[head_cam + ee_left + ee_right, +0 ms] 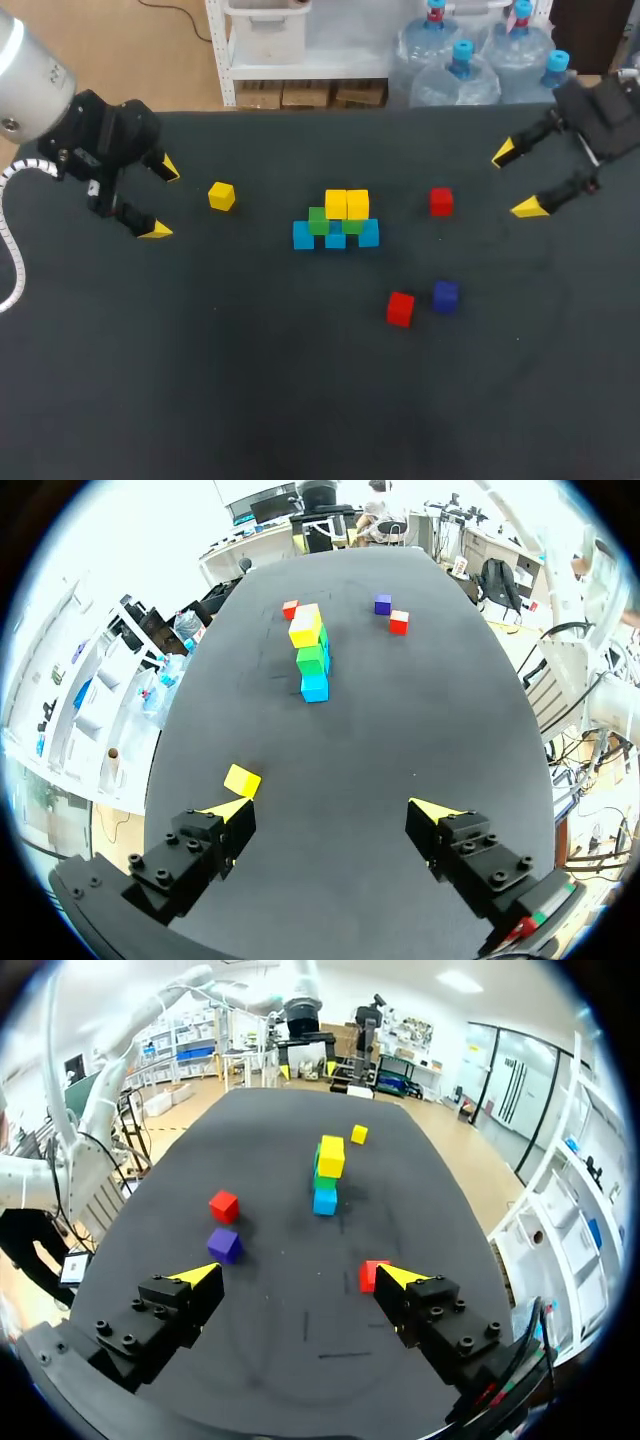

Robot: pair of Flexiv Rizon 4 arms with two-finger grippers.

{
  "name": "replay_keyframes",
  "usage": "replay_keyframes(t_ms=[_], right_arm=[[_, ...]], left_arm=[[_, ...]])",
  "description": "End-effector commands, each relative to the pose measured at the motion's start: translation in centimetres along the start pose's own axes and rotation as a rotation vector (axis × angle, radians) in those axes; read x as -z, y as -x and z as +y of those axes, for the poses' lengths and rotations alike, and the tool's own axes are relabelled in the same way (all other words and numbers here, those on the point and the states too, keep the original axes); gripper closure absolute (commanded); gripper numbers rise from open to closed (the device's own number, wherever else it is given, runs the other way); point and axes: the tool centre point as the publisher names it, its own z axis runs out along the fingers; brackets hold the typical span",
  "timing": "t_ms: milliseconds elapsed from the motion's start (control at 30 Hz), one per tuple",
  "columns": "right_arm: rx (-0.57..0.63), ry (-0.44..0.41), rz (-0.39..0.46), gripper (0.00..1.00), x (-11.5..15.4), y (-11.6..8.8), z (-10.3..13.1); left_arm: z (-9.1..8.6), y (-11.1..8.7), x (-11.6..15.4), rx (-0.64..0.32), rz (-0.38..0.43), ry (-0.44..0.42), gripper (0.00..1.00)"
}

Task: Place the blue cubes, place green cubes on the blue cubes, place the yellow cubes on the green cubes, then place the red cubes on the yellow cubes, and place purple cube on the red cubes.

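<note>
The pile stands just above the middle of the head view on the black table [200, 380], its long axis running left to right: a row of blue cubes [303, 237] at the base, green cubes [319, 221] on them, and two yellow cubes [347, 203] side by side on top. A loose yellow cube [221, 196] lies left of the pile, the upper red cube [441, 201] lies to its right, and the lower red cube [400, 308] sits just beside the purple cube [446, 295], lower right of centre. The left gripper [162, 200] at upper left and the right gripper [515, 180] at upper right both hang with fingers spread wide, holding nothing.
</note>
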Motion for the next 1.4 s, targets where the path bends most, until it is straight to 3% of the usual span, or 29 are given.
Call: replay_keyframes(t_ms=[33, 433, 667, 833, 1167, 1400], right_arm=[[0.0, -0.01, -0.027, 0.0, 0.3, -0.4, 0.4], [0.0, -0.01, -0.027, 0.0, 0.3, -0.4, 0.4], [0.0, -0.01, -0.027, 0.0, 0.3, -0.4, 0.4], [0.0, -0.01, -0.027, 0.0, 0.3, -0.4, 0.4], [0.0, -0.01, -0.027, 0.0, 0.3, -0.4, 0.4], [0.0, -0.01, -0.027, 0.0, 0.3, -0.4, 0.4]], left_arm=[[0.0, -0.2, 0.0, -0.004, -0.006, 0.001, 0.0], [0.0, -0.2, 0.0, -0.004, -0.006, 0.001, 0.0], [1.4, -0.6, -0.3, -0.239, -0.047, -0.074, 0.0], [2.8, -1.0, -0.7, -0.336, -0.042, -0.117, 0.0], [5.6, -1.2, -3.4, -0.382, -0.053, -0.151, 0.0], [7.4, -1.1, -5.9, -0.396, 0.023, -0.166, 0.0]])
